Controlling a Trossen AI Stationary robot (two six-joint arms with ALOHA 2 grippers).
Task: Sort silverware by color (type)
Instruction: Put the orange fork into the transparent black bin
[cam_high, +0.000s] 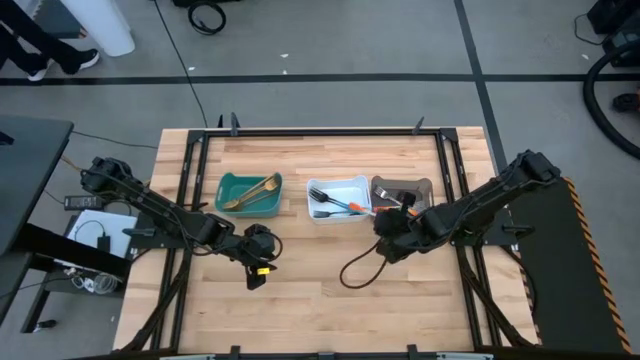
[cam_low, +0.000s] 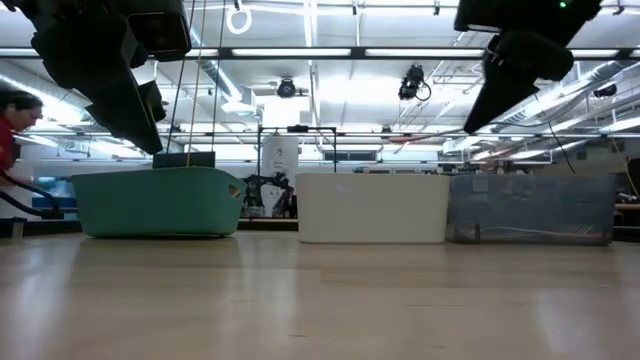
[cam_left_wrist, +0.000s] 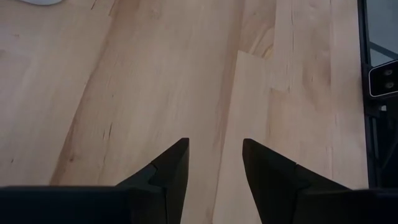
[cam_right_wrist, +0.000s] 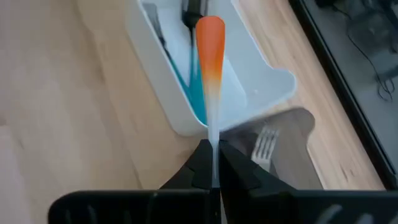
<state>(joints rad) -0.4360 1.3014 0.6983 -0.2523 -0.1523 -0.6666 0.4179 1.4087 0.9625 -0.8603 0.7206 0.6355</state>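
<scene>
My right gripper (cam_right_wrist: 213, 163) is shut on an orange-handled utensil (cam_right_wrist: 210, 43), above the near edge of the white bin (cam_high: 338, 197) and beside the grey bin (cam_high: 402, 190). The white bin holds a dark fork and blue-handled pieces (cam_high: 340, 206). A metallic fork (cam_right_wrist: 265, 147) lies in the grey bin. Gold-coloured utensils (cam_high: 252, 192) lie in the teal bin (cam_high: 228, 190). My left gripper (cam_left_wrist: 214, 155) is open over bare wood nearer the table's near edge, touching nothing. My right gripper pinches the utensil between its two fingers at its thin pale end (cam_right_wrist: 214, 138). The fingers lie along its length, and the orange handle end (cam_right_wrist: 210, 31) points straight out past the fingertips over the white bin. It is lifted clear of table and bins.
The three bins stand in a row at the table's middle: teal (cam_low: 160, 200), white (cam_low: 372, 205), grey (cam_low: 530, 208). A dark cable loop (cam_high: 358, 270) hangs from my right arm above the wood. A metal frame rims the table. Bare wood stretches toward the near edge. A person (cam_low: 8, 140) shows far left.
</scene>
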